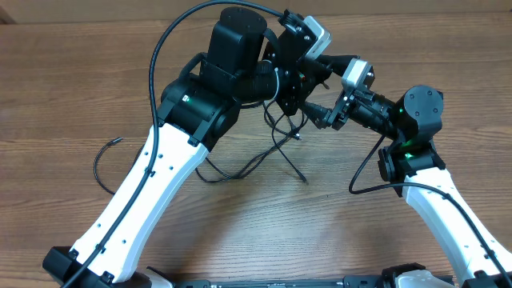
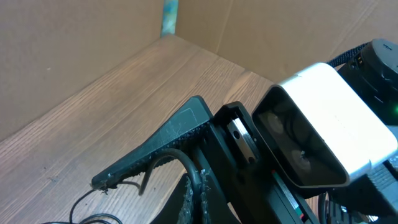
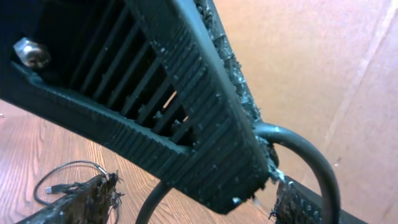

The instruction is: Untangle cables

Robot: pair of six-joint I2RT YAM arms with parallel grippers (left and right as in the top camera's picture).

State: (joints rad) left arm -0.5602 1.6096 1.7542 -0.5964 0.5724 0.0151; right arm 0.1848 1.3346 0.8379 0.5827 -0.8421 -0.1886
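Ribbed left hand (image 3: 247,175), thin, perhaps knotted cables (image 1: 276,149)

cams: one fixed overhead, two wrist cams packed in close where the grippers meet
overhead looks straight down on the wooden table (image 1: 240,232); arms enter from the bottom edge, left gripper (image 1: 298,80) and right gripper (image 1: 326,114) meet upper centre. left wrist looks along its own fingers (image 2: 158,146), slanting down to tabletop and cardboard wall (image 2: 74,43), with the right arm's white camera housing (image 2: 323,118) close at frame right. right wrist faces back, almost against a ribbed left finger (image 3: 186,112) with a cable (image 3: 311,162) at its tip, cardboard behind. all three share that meeting spot.
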